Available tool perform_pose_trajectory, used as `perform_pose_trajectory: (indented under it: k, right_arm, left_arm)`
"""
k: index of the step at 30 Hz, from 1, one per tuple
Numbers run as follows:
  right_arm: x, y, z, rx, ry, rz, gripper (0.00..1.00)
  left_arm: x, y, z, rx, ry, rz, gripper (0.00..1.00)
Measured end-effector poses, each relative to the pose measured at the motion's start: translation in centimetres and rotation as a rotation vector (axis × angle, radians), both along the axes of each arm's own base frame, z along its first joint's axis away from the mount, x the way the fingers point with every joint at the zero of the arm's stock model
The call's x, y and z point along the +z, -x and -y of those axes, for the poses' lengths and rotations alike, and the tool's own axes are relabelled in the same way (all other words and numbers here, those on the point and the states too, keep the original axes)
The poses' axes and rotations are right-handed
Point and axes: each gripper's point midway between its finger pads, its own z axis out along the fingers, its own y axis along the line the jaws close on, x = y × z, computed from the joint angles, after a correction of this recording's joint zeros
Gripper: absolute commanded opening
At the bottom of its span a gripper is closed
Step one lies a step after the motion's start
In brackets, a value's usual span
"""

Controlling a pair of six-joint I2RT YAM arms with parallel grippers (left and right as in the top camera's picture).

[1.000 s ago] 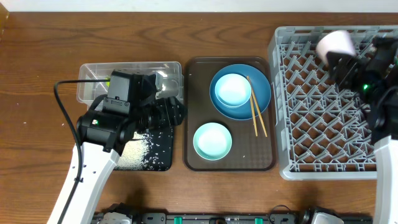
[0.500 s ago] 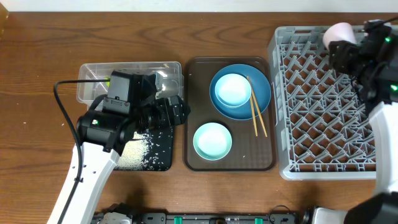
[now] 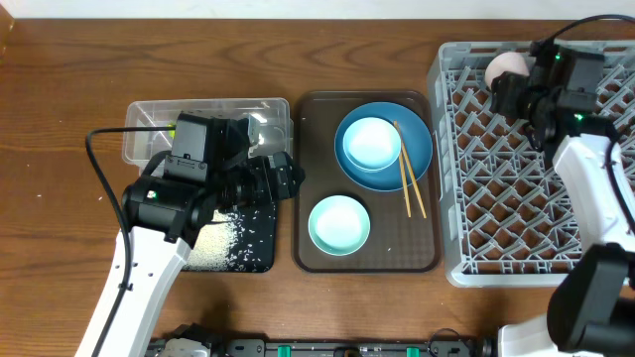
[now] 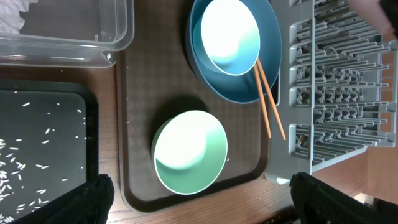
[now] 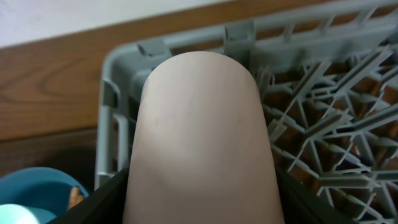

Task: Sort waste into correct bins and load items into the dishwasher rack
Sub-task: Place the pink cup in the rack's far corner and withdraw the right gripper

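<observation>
My right gripper (image 5: pixel 202 208) is shut on the pink cup (image 5: pixel 202 130), which it holds above the far left corner of the grey dishwasher rack (image 3: pixel 516 198); from overhead the cup (image 3: pixel 504 69) shows at that corner. My left gripper (image 4: pixel 199 205) hangs open and empty over the black tray (image 3: pixel 253 248) and the brown tray's left edge. The pale green bowl (image 4: pixel 189 152) lies ahead of its jaws. A light-blue bowl (image 3: pixel 371 141) sits in the blue plate (image 3: pixel 422 149), with the chopsticks (image 3: pixel 410 178) across the plate's right side.
The brown serving tray (image 3: pixel 313 178) carries the bowls and plate. The clear tub (image 3: pixel 149 124) stands behind the black tray, where loose rice (image 3: pixel 213 243) lies. Something white and crumpled (image 4: pixel 11 15) shows in the tub. The rack's near wall (image 4: pixel 336 155) stands right of the serving tray.
My right arm has carried the pink cup leftward to the rack's far left corner. The left gripper's fingers have spread wider; the left arm has stayed put.
</observation>
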Motion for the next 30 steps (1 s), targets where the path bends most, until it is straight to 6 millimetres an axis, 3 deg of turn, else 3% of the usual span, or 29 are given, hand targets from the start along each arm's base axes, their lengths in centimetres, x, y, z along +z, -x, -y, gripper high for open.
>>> perform_pose_trajectory:
  k: [8,15,19,30]
  right_arm:
    - [-3.6,-0.2,0.4,-0.009,0.01,-0.079,0.47]
    - [-4.1,-0.2,0.4,-0.011,0.012,-0.091,0.75]
    - [-4.1,-0.2,0.5,-0.009,0.019,-0.093,0.83]
    - [-4.0,-0.3,0.4,-0.004,0.017,-0.085,0.82]
  left_arm:
    - [0.0,0.0,0.0,0.0,0.0,0.0,0.94]
    - [0.0,0.0,0.0,0.0,0.0,0.0,0.94]
    - [0.0,0.0,0.0,0.0,0.0,0.0,0.94]
    - [0.0,0.0,0.0,0.0,0.0,0.0,0.94]
